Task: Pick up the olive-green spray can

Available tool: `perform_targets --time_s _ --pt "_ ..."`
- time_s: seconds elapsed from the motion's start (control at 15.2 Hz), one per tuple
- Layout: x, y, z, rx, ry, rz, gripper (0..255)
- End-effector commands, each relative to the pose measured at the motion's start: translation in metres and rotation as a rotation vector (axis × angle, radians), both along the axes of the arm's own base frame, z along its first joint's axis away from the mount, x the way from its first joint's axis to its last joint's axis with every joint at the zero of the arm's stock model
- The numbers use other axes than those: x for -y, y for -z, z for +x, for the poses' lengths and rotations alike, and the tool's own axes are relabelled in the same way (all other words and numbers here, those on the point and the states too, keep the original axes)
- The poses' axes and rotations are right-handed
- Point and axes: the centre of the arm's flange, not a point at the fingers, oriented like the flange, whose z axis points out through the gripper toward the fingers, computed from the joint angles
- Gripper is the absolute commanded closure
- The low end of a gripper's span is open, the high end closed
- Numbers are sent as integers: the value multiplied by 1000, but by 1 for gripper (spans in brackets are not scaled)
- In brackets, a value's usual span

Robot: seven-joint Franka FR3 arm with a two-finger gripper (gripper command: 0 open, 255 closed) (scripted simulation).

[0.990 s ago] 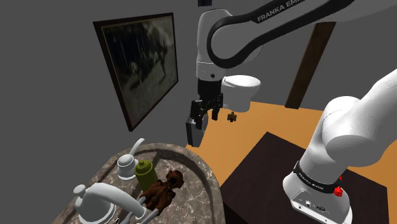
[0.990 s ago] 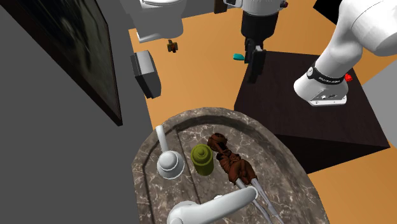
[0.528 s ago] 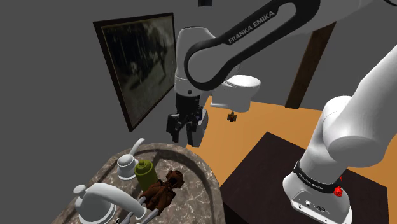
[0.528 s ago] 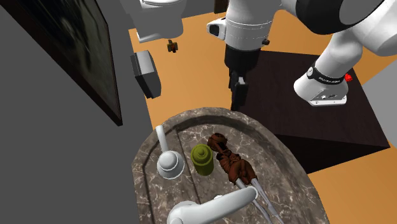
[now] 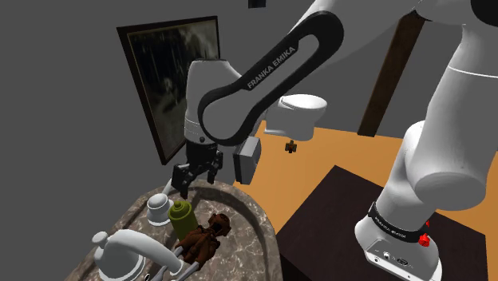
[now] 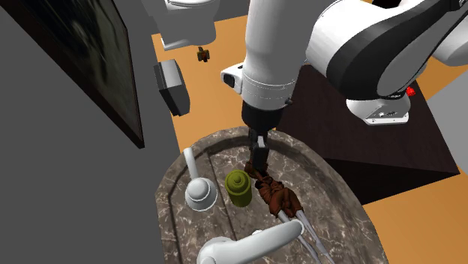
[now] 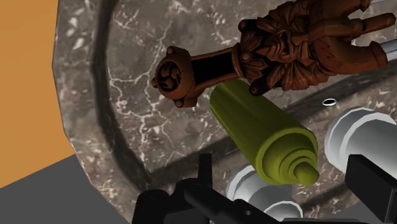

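The olive-green spray can (image 5: 180, 213) stands upright in a marbled stone basin (image 5: 247, 209), between a white tap handle (image 5: 158, 207) and a brown carved piece (image 5: 206, 234). My gripper (image 5: 185, 180) hangs open just above the can, with nothing between its fingers. In the second exterior view the gripper (image 6: 259, 155) is over the basin's rim side, close above the can (image 6: 240, 187) and the brown piece (image 6: 274, 192). In the wrist view the can (image 7: 261, 130) lies ahead between the spread fingers (image 7: 371, 180), untouched, partly under the brown piece (image 7: 286, 44).
A white faucet (image 5: 132, 249) arches over the basin's near end. A dark framed picture (image 5: 171, 80) hangs on the grey wall. A grey box (image 6: 171, 86), a white toilet (image 5: 302, 112), orange floor and my dark stand (image 6: 375, 135) lie beyond.
The arm has swung toward the shoulder view's left and dropped, carrying the gripper from over the orange floor to just above the can in the basin.
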Motion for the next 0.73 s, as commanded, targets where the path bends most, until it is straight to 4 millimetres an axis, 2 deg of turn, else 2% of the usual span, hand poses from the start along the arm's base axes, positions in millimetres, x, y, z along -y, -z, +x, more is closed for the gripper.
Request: perform_targets --time_s 0.0,0.13,0.2,0.66 --pt "-20 9 10 20 -4 13 0" --pt "-40 17 19 38 -9 24 0" --pt "-43 18 20 40 -9 26 0" --pt "-43 58 20 40 -9 26 0"
